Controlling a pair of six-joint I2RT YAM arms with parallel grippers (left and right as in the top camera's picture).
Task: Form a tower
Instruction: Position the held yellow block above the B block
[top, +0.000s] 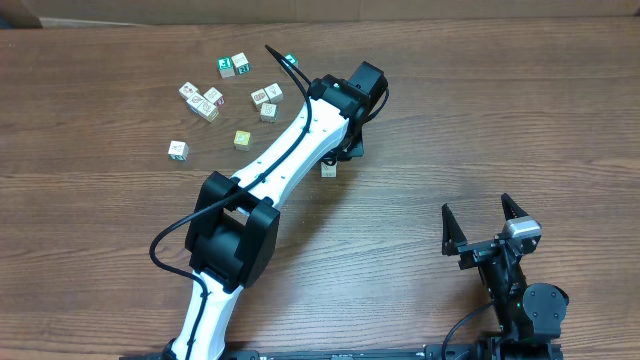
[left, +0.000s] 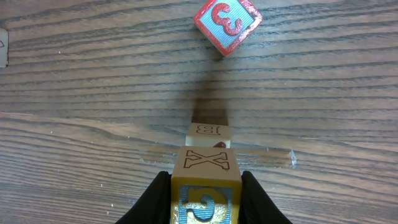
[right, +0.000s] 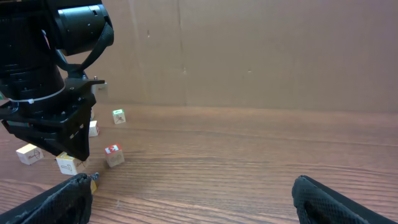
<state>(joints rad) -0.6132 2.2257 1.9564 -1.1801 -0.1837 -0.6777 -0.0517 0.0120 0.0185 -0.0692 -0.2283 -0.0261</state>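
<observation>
My left gripper (left: 206, 186) is shut on a yellow wooden cube (left: 206, 163) that has an X on top and a blue face toward the camera. Just past it, lower down, lies a pale cube marked B (left: 208, 130); I cannot tell whether the two touch. No standing tower shows in any view. Overhead, the left gripper (top: 348, 150) hangs mid-table at the end of the white arm. In the right wrist view a pale cube (right: 67, 163) sits under the left gripper. My right gripper (top: 483, 222) stands open and empty near the front right.
A red-edged cube with a 3 (left: 227, 25) lies farther out on the wood. Several loose cubes (top: 205, 100) are scattered at the back left, and a single cube (top: 328, 170) lies beside the left arm. A cardboard wall (right: 249, 56) backs the table.
</observation>
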